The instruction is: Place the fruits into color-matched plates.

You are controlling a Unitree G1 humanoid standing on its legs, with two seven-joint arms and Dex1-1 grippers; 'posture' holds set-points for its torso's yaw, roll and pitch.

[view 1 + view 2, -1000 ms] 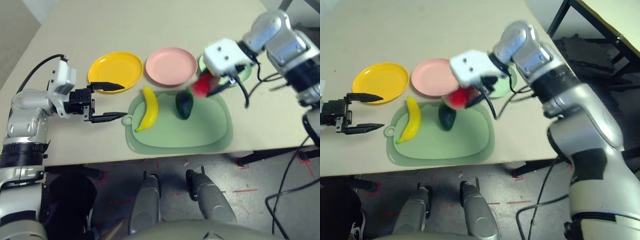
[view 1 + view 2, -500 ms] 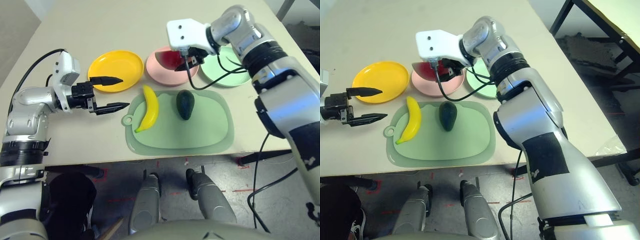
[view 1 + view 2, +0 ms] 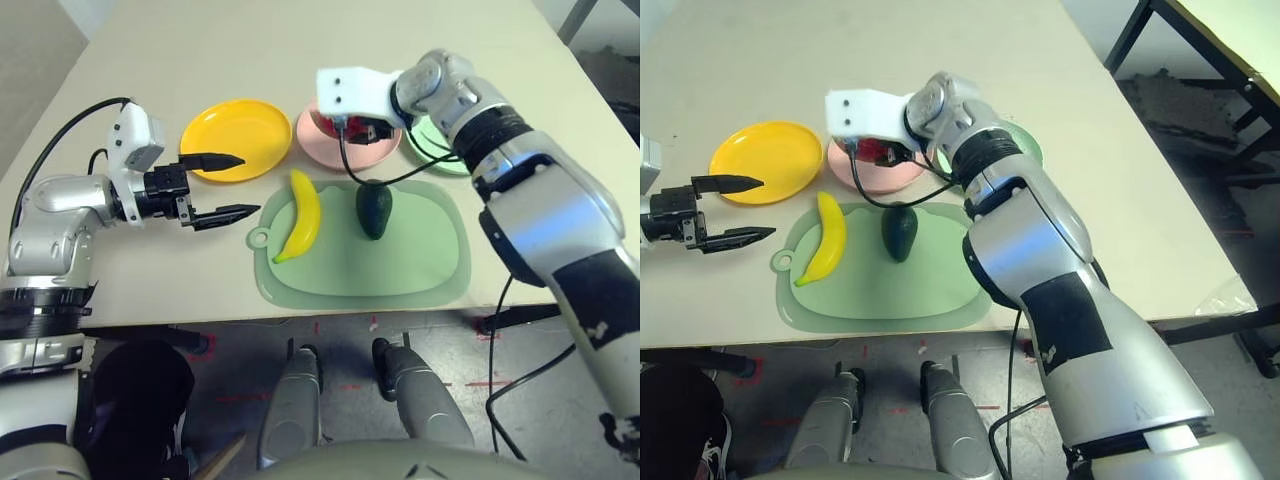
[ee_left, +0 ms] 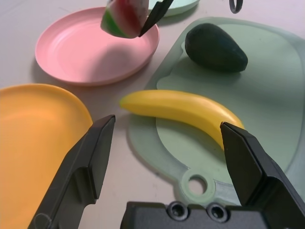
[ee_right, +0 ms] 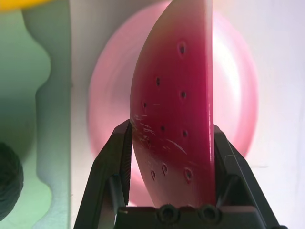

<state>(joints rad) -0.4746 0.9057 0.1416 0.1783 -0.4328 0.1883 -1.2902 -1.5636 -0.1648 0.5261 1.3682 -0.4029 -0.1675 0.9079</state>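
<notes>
My right gripper (image 3: 360,130) is shut on the red watermelon wedge (image 5: 176,109) and holds it just above the pink plate (image 3: 312,130); whether wedge and plate touch I cannot tell. The yellow-orange plate (image 3: 235,140) lies left of the pink one and the mint green plate (image 3: 437,158) right of it, partly behind my right arm. On the pale green cutting mat (image 3: 400,265) lie the yellow banana (image 3: 300,215) and the dark green avocado (image 3: 375,210). My left gripper (image 3: 247,185) is open, level with the table, just left of the mat and pointing at the banana (image 4: 186,107).
The three plates stand in a row behind the mat. A black cable hangs from my right wrist over the mat's far edge near the avocado. Bare table lies beyond the plates and to the right of the mat.
My right gripper has carried the watermelon wedge left from the mat's far right corner to over the pink plate and lowered it. My left gripper shifted slightly toward the plates.
</notes>
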